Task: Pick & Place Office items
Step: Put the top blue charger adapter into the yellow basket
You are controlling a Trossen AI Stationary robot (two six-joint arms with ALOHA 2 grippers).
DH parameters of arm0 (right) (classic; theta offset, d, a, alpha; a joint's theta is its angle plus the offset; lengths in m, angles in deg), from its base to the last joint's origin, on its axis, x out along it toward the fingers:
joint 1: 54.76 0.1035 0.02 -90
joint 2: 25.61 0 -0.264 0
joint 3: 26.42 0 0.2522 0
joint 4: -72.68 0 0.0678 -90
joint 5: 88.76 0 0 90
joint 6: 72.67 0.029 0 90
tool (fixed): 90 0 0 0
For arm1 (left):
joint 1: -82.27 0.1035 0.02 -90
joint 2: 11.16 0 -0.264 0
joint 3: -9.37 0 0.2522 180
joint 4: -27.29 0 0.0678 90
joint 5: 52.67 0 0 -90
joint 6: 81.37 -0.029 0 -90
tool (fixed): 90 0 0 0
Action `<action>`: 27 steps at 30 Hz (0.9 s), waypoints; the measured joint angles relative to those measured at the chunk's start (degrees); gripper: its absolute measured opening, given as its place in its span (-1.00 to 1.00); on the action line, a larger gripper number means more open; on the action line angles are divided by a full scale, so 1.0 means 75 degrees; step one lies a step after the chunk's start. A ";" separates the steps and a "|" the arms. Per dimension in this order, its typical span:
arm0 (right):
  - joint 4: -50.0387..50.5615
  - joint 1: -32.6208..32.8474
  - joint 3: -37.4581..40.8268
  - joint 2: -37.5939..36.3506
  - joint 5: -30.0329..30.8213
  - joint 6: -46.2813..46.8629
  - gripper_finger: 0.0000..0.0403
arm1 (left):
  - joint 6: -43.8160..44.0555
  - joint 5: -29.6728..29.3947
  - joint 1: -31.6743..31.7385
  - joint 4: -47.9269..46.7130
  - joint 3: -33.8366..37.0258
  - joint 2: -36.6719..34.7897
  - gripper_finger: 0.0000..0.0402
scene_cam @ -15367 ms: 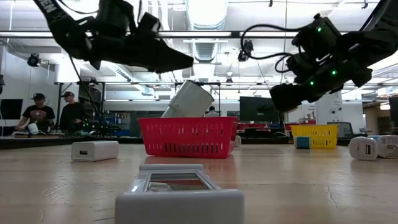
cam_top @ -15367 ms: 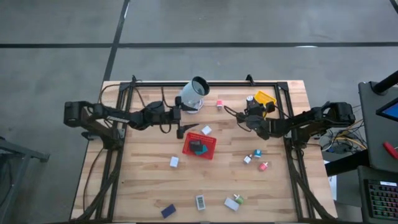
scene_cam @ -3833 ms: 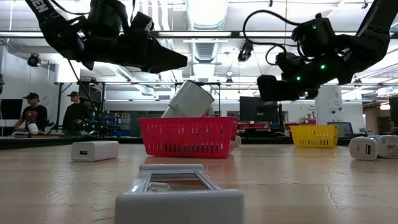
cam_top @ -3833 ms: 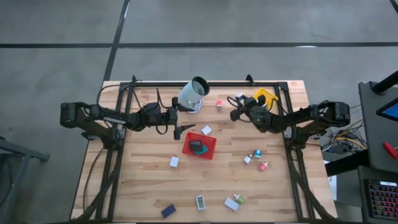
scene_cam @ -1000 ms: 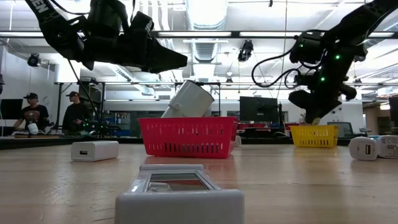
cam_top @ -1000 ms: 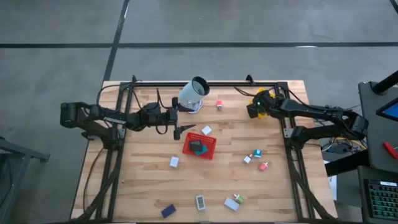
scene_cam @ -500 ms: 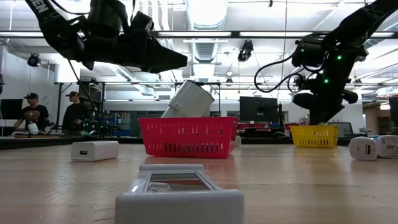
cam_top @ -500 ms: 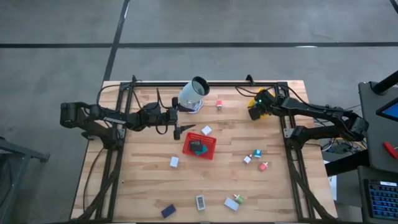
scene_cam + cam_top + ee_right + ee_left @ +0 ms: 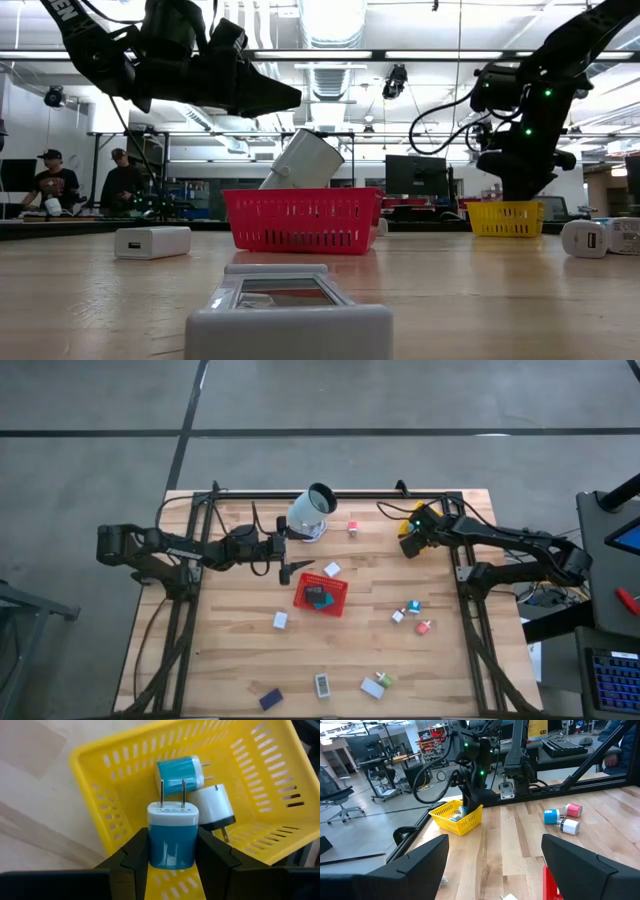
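Note:
My right gripper [image 9: 409,541] hangs over the yellow basket [image 9: 125,790] at the table's far right, shut on a teal charger with a white prong end [image 9: 172,840]. A second teal charger [image 9: 180,772] and a white one [image 9: 214,807] lie in that basket. My left gripper [image 9: 495,870] stands open above the table, left of the red basket [image 9: 321,594], with nothing between its fingers. Other office items lie loose on the wood: a white block [image 9: 280,620], a pink-and-white one [image 9: 353,527] and a small cluster [image 9: 411,610]. My right gripper pinches the teal charger's body [image 9: 172,854] between its two fingers [image 9: 134,856], one on each opposite side. The fingers slant down from above. The charger's two metal prongs [image 9: 171,795] point away from the gripper, and the charger hangs low in the mouth of the yellow basket.
A large pale cup [image 9: 312,510] lies tilted at the far middle, just beyond the red basket. More small items [image 9: 322,685] lie near the table's near edge. A dark metal frame [image 9: 330,493] runs along the far edge. People stand in the room beyond [image 9: 60,180].
My right gripper has turned and tipped farther down over the yellow basket, shifting slightly toward it, with the teal charger still between its fingers.

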State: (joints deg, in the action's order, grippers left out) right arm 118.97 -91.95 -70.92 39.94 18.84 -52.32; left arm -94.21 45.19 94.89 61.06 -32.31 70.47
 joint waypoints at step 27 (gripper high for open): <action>-0.0005 0.0000 -0.0003 0.0176 0.0021 -0.0147 -0.41 | 0.0000 -0.0002 0.0000 0.0000 0.0000 0.0000 0.61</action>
State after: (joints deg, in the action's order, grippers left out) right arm 118.93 -91.95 -70.94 41.26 19.00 -53.42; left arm -94.21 45.18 94.89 61.06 -32.31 70.47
